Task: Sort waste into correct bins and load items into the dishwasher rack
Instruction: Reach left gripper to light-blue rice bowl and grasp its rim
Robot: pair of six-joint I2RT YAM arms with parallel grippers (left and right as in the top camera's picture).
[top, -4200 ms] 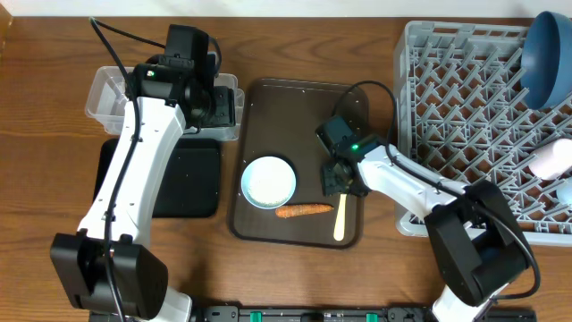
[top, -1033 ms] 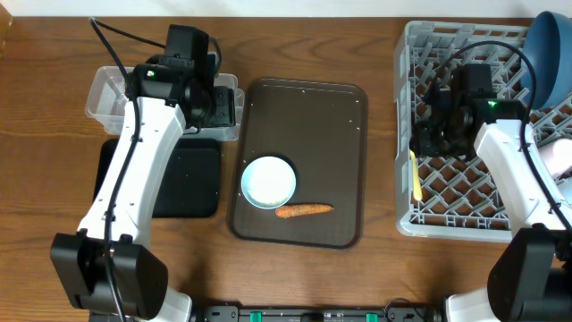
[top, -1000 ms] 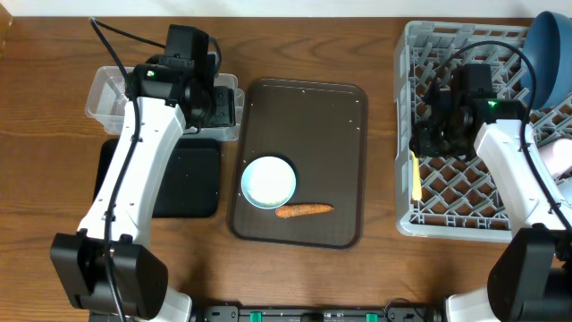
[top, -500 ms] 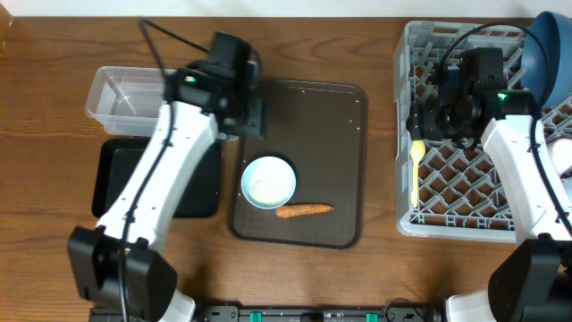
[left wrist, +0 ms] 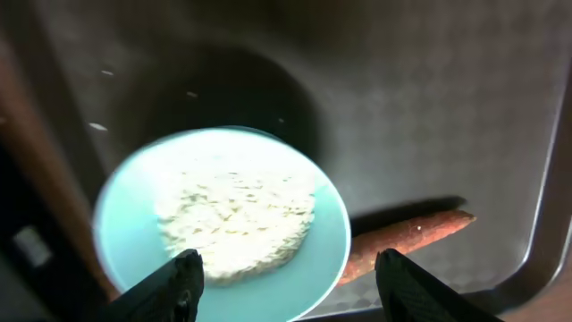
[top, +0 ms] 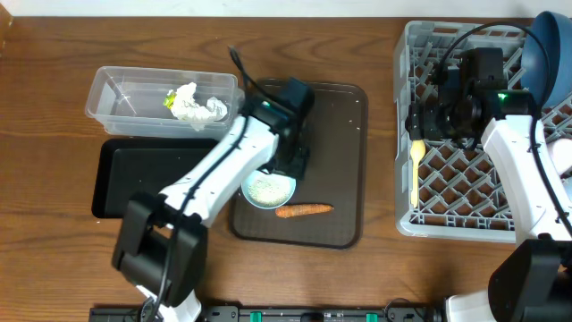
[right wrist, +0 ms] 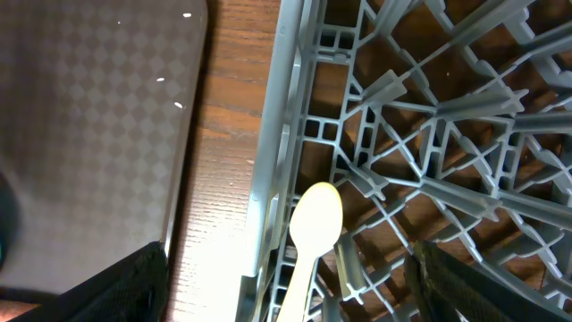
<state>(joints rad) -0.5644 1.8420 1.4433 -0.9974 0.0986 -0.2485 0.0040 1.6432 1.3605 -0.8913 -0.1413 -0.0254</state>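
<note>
Two claws are at work, and both stand apart, gripping nothing. The left gripper (left wrist: 290, 282) hangs over one small light blue bowl (left wrist: 121, 237), its fingertips (left wrist: 183, 277) framing the near rim without touching it. One flattish heap of white rice (left wrist: 237, 210) fills the bowl's middle. One orange carrot piece (left wrist: 407, 234), long and tapered, lies just beside the bowl. Both sit on the dark brown serving tray (top: 340, 125).

The right gripper (right wrist: 286, 268) is spread above one pale yellow spoon (right wrist: 317, 219). The spoon lies along the left edge of the grey dishwasher rack (top: 451, 201), its oval bowl end under the fingers. One large dark blue bowl (top: 550, 54) leans in the rack's far right corner.

Two bins sit left of the serving tray. The clear tub (top: 121, 98) holds one crumpled white tissue (top: 195, 104) and one small yellow-green wrapper (top: 168, 100) touching it. The black tray (top: 143, 179) lies just in front of the tub.
</note>
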